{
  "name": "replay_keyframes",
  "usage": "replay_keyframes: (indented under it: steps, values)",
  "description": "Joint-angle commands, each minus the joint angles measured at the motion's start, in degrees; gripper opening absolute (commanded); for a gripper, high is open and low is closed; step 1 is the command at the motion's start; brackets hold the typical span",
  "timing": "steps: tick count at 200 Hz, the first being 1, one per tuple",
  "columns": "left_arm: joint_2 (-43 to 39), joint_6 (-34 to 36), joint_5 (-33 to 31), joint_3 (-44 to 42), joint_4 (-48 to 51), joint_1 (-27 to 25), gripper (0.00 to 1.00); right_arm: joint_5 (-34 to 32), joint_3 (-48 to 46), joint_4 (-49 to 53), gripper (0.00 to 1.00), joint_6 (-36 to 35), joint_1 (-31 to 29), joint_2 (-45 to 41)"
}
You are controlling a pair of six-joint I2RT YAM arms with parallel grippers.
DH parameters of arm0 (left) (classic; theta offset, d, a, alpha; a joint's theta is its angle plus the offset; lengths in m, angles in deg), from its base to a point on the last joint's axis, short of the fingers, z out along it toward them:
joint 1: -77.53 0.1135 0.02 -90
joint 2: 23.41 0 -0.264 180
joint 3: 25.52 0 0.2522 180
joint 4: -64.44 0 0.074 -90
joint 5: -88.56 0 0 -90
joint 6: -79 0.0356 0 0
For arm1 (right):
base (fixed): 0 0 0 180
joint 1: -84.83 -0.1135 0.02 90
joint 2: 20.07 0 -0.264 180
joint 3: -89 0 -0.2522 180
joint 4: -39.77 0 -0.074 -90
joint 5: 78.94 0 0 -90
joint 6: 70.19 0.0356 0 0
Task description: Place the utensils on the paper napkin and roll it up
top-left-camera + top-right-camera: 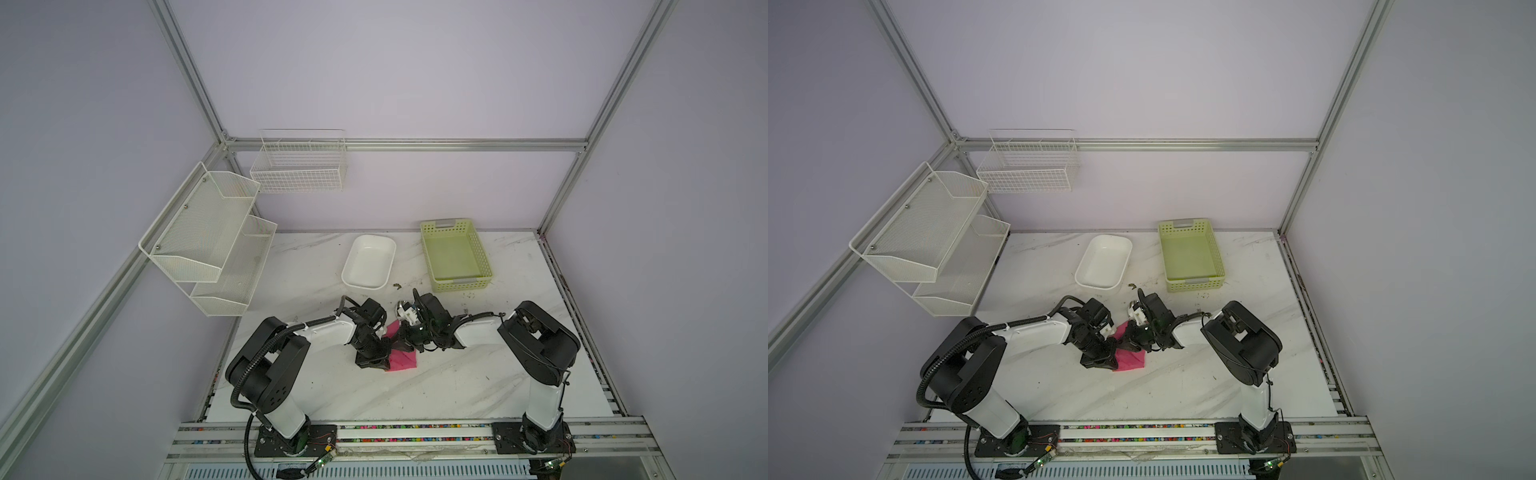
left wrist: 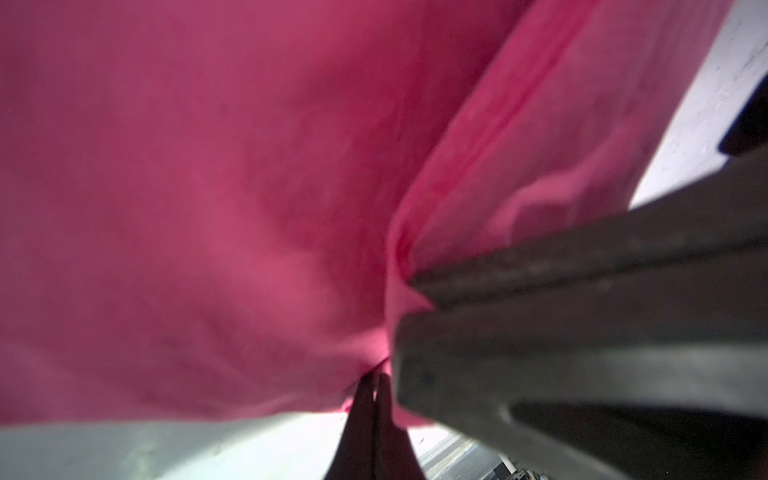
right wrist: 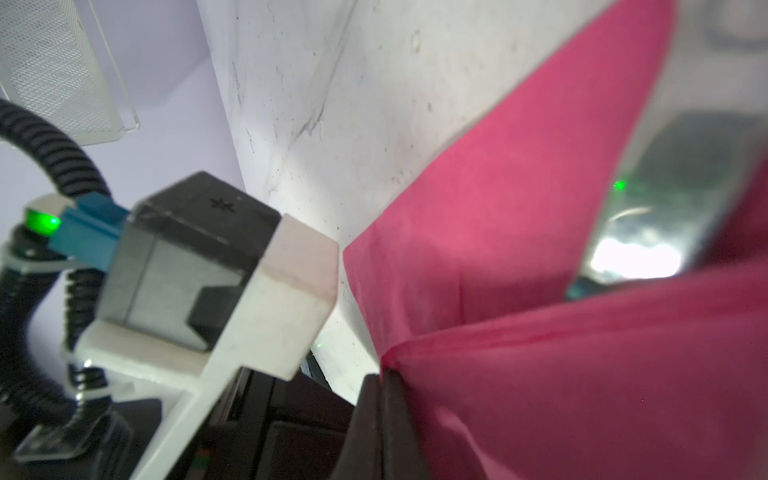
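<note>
Pink, soft, tearable paper napkin (image 1: pixel 401 360) near white dish (image 1: pixel 370 262): left gripper (image 2: pixel 376 380) and right gripper (image 3: pixel 384 376) clamp its edges, the sensible hold.

Lilac walls (image 1: pixel 395 75) in aluminium framing (image 1: pixel 407 145) surround a white marble tabletop (image 1: pixel 436 386).

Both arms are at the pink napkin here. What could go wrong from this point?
Tearing: the left end effector and right end effector both pinch the thin paper napkin, close together; pulling apart could rip it. Slipping: a shiny utensil head shows beyond the fold in the right wrist view, so it might slide out during rolling.
</note>
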Motion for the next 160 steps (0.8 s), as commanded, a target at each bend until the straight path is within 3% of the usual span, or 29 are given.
replay_keyframes:
  steps: [1, 82, 160]
  values:
    - [1.85, 0.88, -2.52, -1.51, -1.37, 0.22, 0.04, 1.51, 0.52, -3.06, 0.00, 1.73, -1.06, -0.08]
    - [1.10, 0.51, -2.15, -1.14, -1.11, 0.27, 0.05, 1.14, 0.86, -4.00, 0.00, 1.43, -1.54, 2.87]
    - [-7.80, 0.42, -7.82, 1.08, 5.50, 3.35, 0.07, -1.35, 0.81, -2.51, 0.00, 0.68, -1.52, 4.10]
